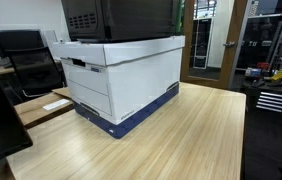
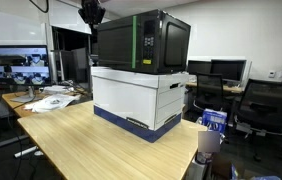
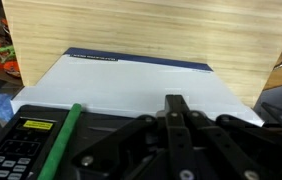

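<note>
Soft, even light fills the room. The tool [image 3: 177, 102] looks dark and slightly blurred near the lens; the desk [image 3: 131, 30] beyond it is bright, without glare.

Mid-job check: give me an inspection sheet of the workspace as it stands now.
Surface: wooden table, carrying the box.
Job's things: black microwave with green handle, standing on the white box.
Clutter: papers on a separate desk behind the table.
Grippers: gripper beside the microwave, fingers shut, nothing held; contact cannot be told.
Cables: nothing seen on the table.
Surroundings: office chairs, monitor.
</note>
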Controlling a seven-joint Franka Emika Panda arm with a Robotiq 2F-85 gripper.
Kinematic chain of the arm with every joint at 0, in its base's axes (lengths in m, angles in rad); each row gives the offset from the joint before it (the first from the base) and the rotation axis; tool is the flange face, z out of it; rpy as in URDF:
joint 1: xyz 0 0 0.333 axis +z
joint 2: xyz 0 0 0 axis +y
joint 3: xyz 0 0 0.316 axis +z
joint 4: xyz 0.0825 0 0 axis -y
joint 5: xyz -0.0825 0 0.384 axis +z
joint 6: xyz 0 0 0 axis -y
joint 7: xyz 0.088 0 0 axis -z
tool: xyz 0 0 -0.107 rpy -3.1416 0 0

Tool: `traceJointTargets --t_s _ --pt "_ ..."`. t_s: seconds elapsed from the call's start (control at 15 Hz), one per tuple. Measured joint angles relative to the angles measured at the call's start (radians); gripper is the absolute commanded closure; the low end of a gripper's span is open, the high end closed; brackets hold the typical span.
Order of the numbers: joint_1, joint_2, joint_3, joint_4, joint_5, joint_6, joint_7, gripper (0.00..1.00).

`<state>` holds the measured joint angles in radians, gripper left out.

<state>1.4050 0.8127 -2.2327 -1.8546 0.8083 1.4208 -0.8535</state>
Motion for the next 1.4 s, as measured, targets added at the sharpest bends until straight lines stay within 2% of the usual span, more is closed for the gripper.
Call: traceJointTargets --t_s 0.27,0.33,0.47,0.6,0.87,1.13,1.2,1.4 --pt "0.0 0.027 0.012 -0.021 -0.002 0.061 0.198 0.98" --pt "0.0 0.037 0.014 -0.026 -0.008 0.079 0.259 0.74" --pt "0.001 0.05 0.014 -0.035 -0.034 0.091 0.346 0.71" --pt "0.004 0.061 0.007 -0.046 -0.102 0.085 0.413 0.59" --pt "0.03 0.062 -0.032 -0.081 -0.198 0.067 0.43 0.31" --pt "0.068 0.06 -0.082 -0.104 -0.21 0.022 0.429 0.05" --pt "0.078 0.059 -0.094 -0.107 -0.212 0.007 0.428 0.01" --pt "0.102 0.057 -0.126 -0.111 -0.242 -0.063 0.398 0.0"
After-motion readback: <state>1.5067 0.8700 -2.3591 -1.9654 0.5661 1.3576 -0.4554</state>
